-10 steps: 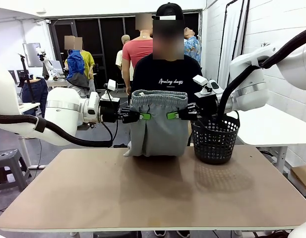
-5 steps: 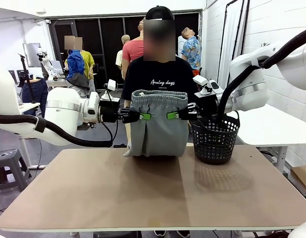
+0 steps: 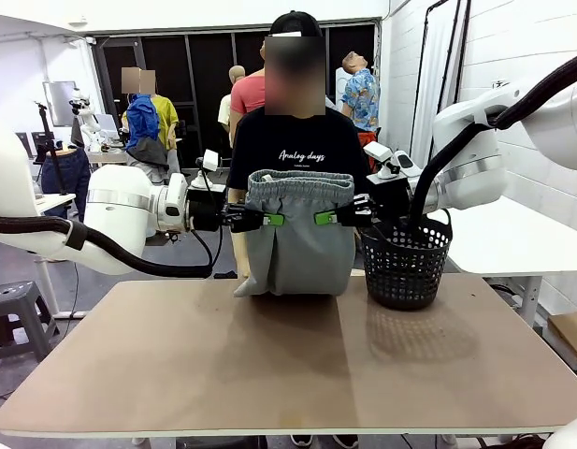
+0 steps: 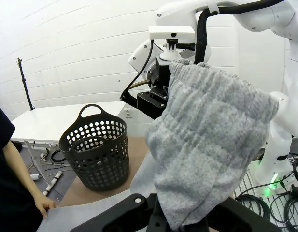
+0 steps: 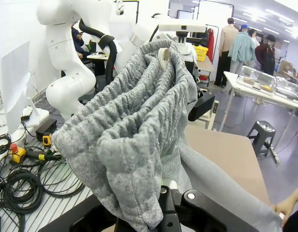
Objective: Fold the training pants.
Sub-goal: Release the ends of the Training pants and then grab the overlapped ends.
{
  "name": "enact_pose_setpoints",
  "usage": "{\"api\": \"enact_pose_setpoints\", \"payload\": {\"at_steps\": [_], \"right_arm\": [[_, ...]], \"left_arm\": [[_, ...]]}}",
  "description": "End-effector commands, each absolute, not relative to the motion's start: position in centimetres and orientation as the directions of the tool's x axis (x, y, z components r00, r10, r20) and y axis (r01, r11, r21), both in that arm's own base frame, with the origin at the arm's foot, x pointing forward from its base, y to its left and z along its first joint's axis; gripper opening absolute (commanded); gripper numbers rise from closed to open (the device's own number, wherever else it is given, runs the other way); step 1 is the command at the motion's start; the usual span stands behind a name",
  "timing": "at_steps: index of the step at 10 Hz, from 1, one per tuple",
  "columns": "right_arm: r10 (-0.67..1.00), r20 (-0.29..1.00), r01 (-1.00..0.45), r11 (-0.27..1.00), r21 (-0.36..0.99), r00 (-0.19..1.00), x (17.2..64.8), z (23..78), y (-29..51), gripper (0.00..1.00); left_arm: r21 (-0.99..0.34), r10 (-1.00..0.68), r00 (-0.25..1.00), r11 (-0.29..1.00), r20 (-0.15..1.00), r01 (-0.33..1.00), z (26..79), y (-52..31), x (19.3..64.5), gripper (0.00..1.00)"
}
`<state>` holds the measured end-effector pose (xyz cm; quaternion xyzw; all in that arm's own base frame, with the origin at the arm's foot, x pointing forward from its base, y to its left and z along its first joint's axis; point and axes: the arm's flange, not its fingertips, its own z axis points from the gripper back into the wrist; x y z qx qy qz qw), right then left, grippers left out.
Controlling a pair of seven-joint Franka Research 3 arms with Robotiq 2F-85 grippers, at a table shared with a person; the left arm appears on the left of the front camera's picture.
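Observation:
The light grey training pants hang above the table's far edge, waistband up, legs trailing down onto the table. My left gripper is shut on the waistband's left side and my right gripper is shut on its right side. In the left wrist view the gathered waistband bunches up from between my fingers. The right wrist view shows the same bunched fabric pinched at the bottom edge. A person in a black shirt stands right behind the pants, with a hand resting on the cloth lying on the table.
A black mesh basket stands on the table at the far right, close beside my right gripper. The brown table stretches toward me. A white side table sits at the right.
The person behind the pants has shifted slightly to the left. Both grippers and the pants have stayed in place.

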<state>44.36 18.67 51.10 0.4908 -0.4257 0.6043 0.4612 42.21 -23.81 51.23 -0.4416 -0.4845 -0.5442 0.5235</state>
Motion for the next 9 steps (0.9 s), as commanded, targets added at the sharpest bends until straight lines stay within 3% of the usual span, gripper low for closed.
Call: {"api": "enact_pose_setpoints", "payload": {"at_steps": [1, 9], "right_arm": [[0.107, 0.99, -0.974, -0.214, -0.071, -0.095, 44.2, 50.96, 18.58, 0.0], [0.107, 0.99, -0.974, -0.214, -0.071, -0.095, 44.2, 50.96, 18.58, 0.0]], "left_arm": [[0.065, -0.125, -0.061, 0.027, 0.99, 0.998, 51.6, -23.99, 42.14, 0.0], [0.065, -0.125, -0.061, 0.027, 0.99, 0.998, 51.6, -23.99, 42.14, 0.0]]}}
